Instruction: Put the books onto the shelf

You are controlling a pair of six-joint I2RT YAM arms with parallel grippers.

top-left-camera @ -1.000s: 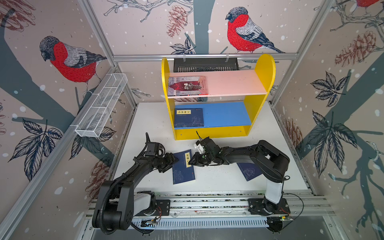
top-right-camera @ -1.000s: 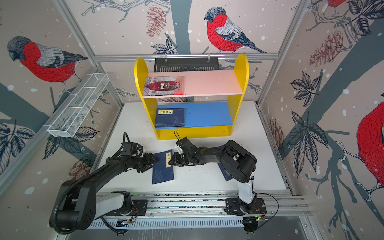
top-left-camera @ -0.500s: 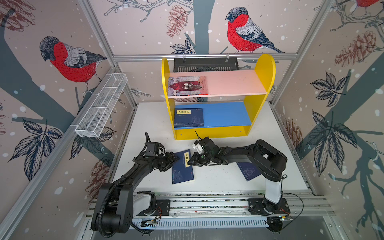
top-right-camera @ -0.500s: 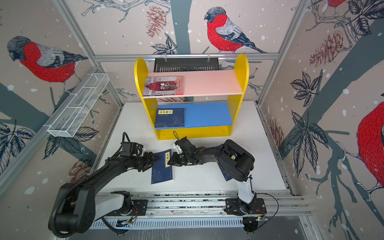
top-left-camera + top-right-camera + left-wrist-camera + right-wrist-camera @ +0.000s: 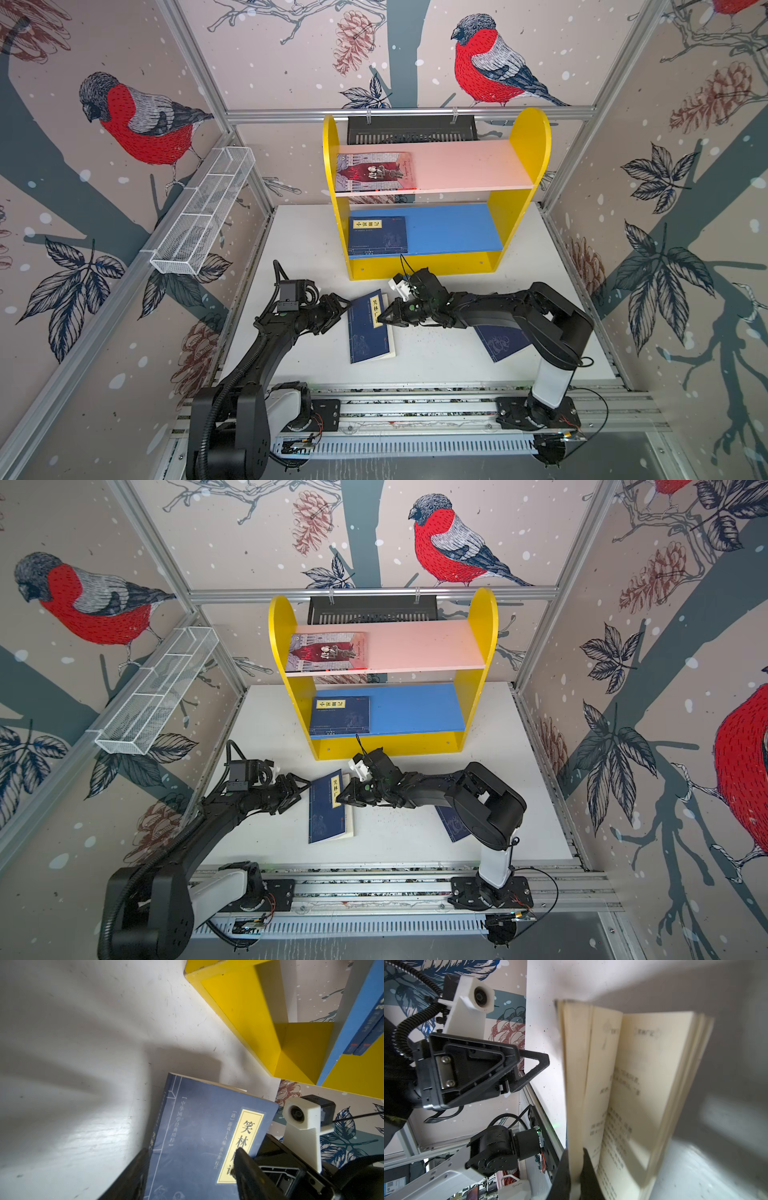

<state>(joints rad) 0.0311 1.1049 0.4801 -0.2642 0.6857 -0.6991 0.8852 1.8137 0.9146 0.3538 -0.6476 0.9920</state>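
A navy book [image 5: 368, 332] [image 5: 328, 816] with a yellow label lies on the white table between my grippers. My right gripper [image 5: 384, 318] [image 5: 576, 1151] is shut on its front cover and a few leaves, which stand lifted off the fanned pages [image 5: 633, 1084]. At the spine side my left gripper [image 5: 343, 309] [image 5: 191, 1165] is open, its fingers [image 5: 247, 1167] reaching just over the cover [image 5: 197, 1126]. The shelf [image 5: 519, 174] [image 5: 478, 646] stands behind, with a grey-lilac book [image 5: 376, 171] on the pink board and a navy book [image 5: 377, 235] on the blue board. Another navy book [image 5: 500, 343] lies partly under my right arm.
A white wire basket [image 5: 203, 218] hangs on the left wall rail. A black slotted tray [image 5: 411, 129] hangs behind the shelf. The arms' mounting rail [image 5: 415, 407] runs along the table's front edge. The shelf's yellow base [image 5: 239, 1001] is close beyond the book.
My right gripper's jaws have closed onto the book's cover edge and risen slightly. The left arm has moved up and slightly left.
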